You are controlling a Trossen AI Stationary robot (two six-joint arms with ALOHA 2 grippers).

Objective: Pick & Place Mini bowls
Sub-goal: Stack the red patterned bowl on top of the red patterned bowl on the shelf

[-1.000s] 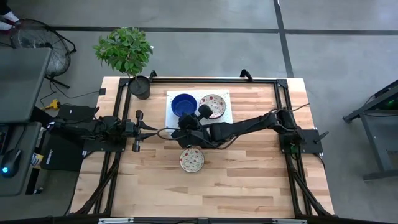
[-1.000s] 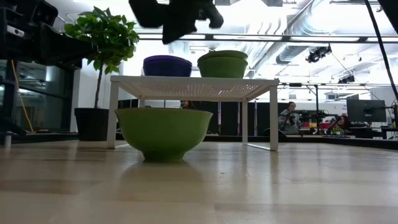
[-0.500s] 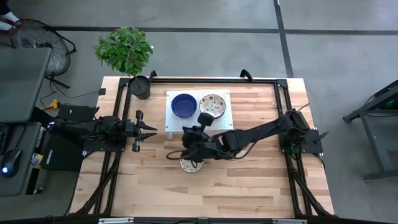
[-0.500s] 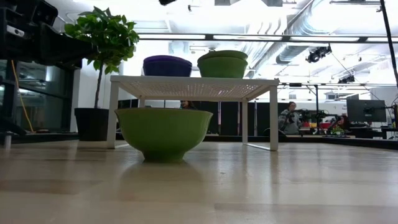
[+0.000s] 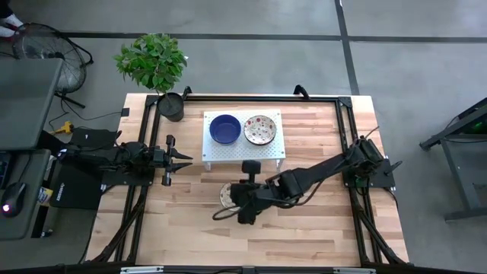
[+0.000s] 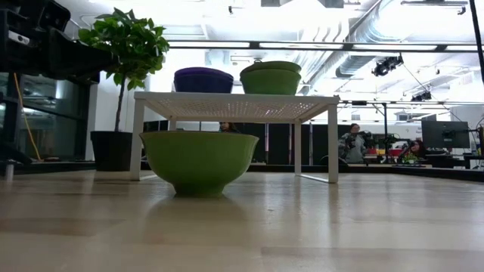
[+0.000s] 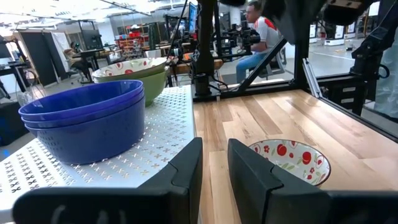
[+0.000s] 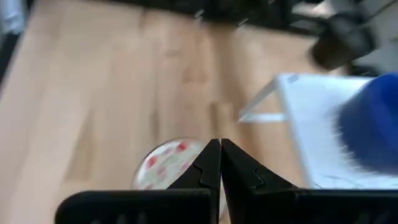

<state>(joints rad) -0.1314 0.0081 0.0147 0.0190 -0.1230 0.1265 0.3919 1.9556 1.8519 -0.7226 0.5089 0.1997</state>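
A white perforated rack (image 5: 242, 149) stands on the table's far middle. On it sit a stack of deep blue mini bowls (image 5: 224, 129) and a stack of two bowls with a cream floral inside and a green outside (image 5: 259, 129). Another floral bowl (image 5: 225, 195) rests on its base on the wood before the rack; the low view shows its green outside (image 6: 199, 160). My right gripper (image 5: 237, 202) is shut and hovers above that bowl (image 8: 163, 165), touching nothing. My left gripper (image 5: 181, 159) waits at the table's left, slightly open, facing the rack.
A potted plant in a black pot (image 5: 170, 106) stands at the far left corner. A black frame (image 5: 346, 129) runs around the table top. Bare wood lies toward the near edge (image 5: 251, 240). People sit in the room beyond the table (image 6: 352, 142).
My right gripper has moved from the rack's near edge toward the table's near edge, and now stands over the floral bowl on the wood. It has left the top of the low view. The bowls have stayed where they were.
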